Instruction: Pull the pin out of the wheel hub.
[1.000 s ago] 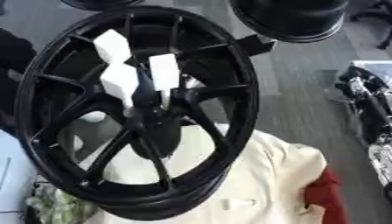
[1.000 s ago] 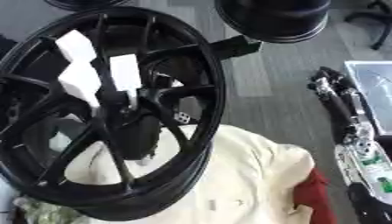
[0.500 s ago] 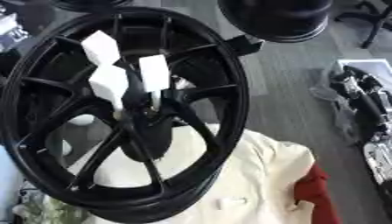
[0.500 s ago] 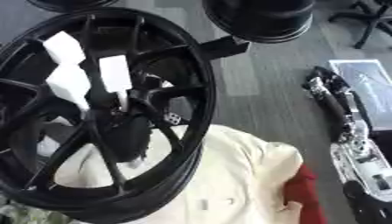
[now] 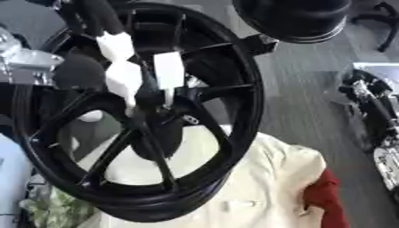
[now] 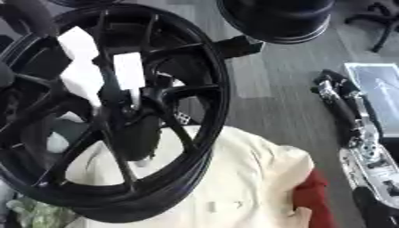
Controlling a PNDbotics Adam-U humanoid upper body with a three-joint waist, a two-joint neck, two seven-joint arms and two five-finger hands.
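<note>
Wheel hub point(image 5: 152, 133) sits at the middle of a big black rim point(image 5: 242, 89) that stands nearly upright and fills the left and centre of the scene, its thin spokes point(image 5: 105, 156) running out from the hub to the edge. The rim's lower part rests against a cream cloth point(image 5: 265, 187) spread beneath and beside it, and a red cloth point(image 5: 323, 200) pokes out at the cream one's right edge.

The left hand point(image 5: 124, 75) comes down from the upper left on a dark arm point(image 5: 93, 15), and its dark fingers point(image 5: 168, 71) are by the rim's upper left edge, well away from the hub. They are open and not touching the hub. A silver joint point(image 5: 27, 60) of the arm shows at the left edge, beside the rim.

The right hand point(image 6: 358, 138) shows along the right edge, a mix of black and silver parts lying well apart from the rim over the grey floor point(image 5: 304, 89); whether its fingers are spread or curled I cannot tell.

Behind the rim, at the top, a second dark round thing point(image 5: 300, 18) stands on the floor, just touching the rim's upper right edge in the view.
</note>
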